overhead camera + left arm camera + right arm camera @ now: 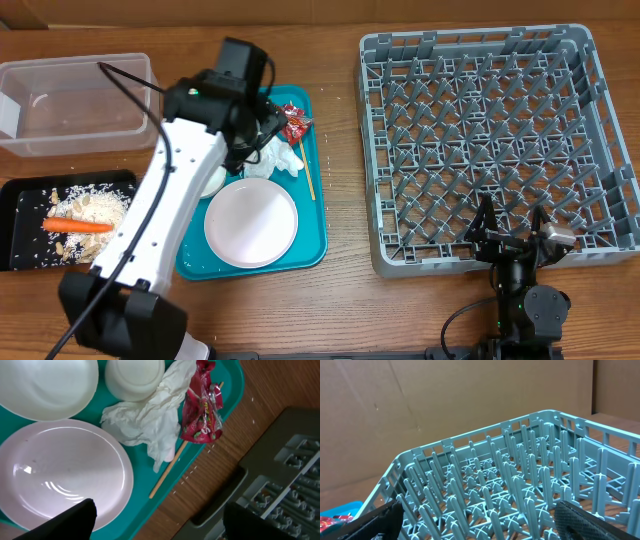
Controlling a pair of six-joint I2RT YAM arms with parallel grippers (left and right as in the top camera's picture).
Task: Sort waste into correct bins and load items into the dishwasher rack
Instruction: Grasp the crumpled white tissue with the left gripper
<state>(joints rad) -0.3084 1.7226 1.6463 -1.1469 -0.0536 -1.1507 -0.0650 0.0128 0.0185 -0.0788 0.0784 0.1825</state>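
Overhead: my left end effector (262,135) hangs over the crumpled napkin (283,160) at the teal tray's (313,238) 12 o'clock end, far nearer than the right end effector (512,232). Left wrist: spread wide, empty; napkin at 12 o'clock. Right wrist: wide, empty, facing the dishwasher rack (520,485).

I can read nothing; the print on the red-and-silver wrapper (201,407), upper right of my left wrist view, is too blurred.

On the wooden counter (340,300) sit a clear tub (80,110), a black tray (25,240) beside it, a teal tray (312,200) and a grey rack (470,42).
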